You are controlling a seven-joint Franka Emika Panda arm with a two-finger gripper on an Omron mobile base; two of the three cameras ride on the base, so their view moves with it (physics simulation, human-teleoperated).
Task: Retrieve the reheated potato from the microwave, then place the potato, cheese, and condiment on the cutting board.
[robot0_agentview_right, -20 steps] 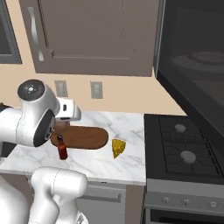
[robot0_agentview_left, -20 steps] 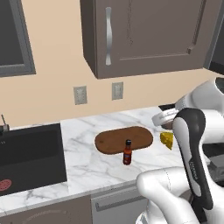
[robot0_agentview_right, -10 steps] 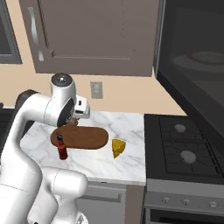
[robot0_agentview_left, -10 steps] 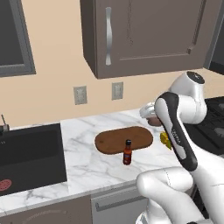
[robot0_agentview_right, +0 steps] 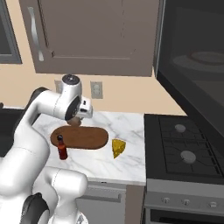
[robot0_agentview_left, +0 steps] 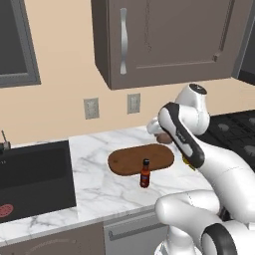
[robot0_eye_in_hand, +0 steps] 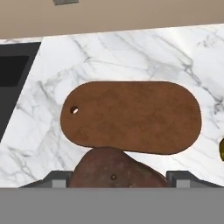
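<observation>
Beside board (robot0_eye_in_hand: 131,116), bottle (robot0_agentview_left: 145,173), cheese (robot0_agentview_right: 118,147)

condiment (robot0_agentview_left: 145,173) in front of cutting board (robot0_agentview_left: 141,159) | cheese (robot0_agentview_right: 118,148) right of board, on counter (robot0_agentview_right: 127,131)

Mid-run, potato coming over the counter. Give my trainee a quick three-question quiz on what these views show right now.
1. True or false: the cutting board already carries the cheese.
2. What sits between the fingers of the end effector? A) condiment B) potato C) nothing
3. On which side of the board, toward the sink or the stove, does the condiment stand?

Key: 1 false, the board is bare. 2 B, the potato. 3 Toward the sink, on the counter at the board's front edge.
</observation>
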